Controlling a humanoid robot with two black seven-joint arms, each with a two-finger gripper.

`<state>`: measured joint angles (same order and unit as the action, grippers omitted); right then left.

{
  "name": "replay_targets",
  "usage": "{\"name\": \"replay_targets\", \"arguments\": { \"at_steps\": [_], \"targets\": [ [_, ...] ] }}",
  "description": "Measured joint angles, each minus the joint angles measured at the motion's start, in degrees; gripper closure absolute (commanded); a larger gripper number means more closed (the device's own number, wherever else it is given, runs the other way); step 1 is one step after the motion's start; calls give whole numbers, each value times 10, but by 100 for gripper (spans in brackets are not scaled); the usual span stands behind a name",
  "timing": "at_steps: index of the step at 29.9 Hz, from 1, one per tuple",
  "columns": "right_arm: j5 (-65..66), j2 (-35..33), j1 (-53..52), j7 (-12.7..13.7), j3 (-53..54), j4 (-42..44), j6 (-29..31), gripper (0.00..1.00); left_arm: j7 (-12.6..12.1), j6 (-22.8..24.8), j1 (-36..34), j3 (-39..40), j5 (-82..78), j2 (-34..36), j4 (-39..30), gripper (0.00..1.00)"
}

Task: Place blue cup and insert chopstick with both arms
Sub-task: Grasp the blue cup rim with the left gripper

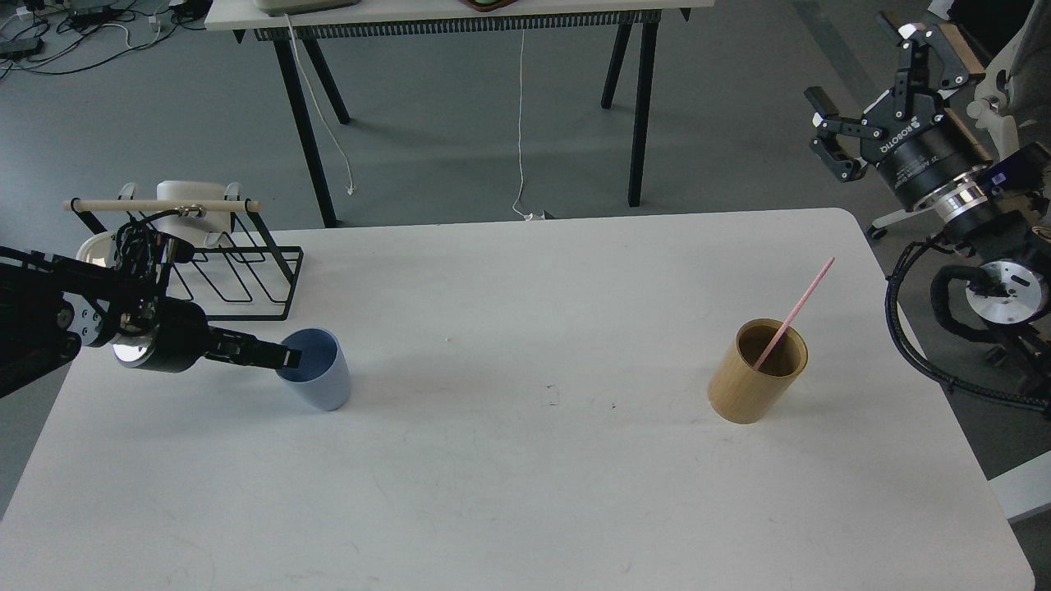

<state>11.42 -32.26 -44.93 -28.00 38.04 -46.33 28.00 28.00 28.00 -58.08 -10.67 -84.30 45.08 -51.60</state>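
You had the left gripper (289, 358) at the near rim of the blue cup (316, 369), its fingers closed on the cup's wall, one apparently inside the mouth. The cup stood on the white table (525, 460), upright, just in front of the black wire rack (238, 275). To finish this step well, you needed to grip the cup securely by its wall and lift it off the table. The right gripper (870, 98) hung with fingers spread and empty, raised off the table's edge, well apart from the pink chopstick (793, 313), which leaned inside the tan holder (757, 371) below and inboard of that hand. Count: one blue cup, one chopstick, one tan holder, one rack, two grippers.
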Motion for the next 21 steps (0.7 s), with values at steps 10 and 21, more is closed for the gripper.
{"name": "replay_targets", "arguments": {
  "at_steps": [10,21],
  "targets": [
    [0,-7,3,0,3,-3,0,3,0,-27,10,0,5,-18,22,41],
    [0,-17,11,0,12,-10,0,3,0,-61,12,0,8,-19,27,94]
  ]
}}
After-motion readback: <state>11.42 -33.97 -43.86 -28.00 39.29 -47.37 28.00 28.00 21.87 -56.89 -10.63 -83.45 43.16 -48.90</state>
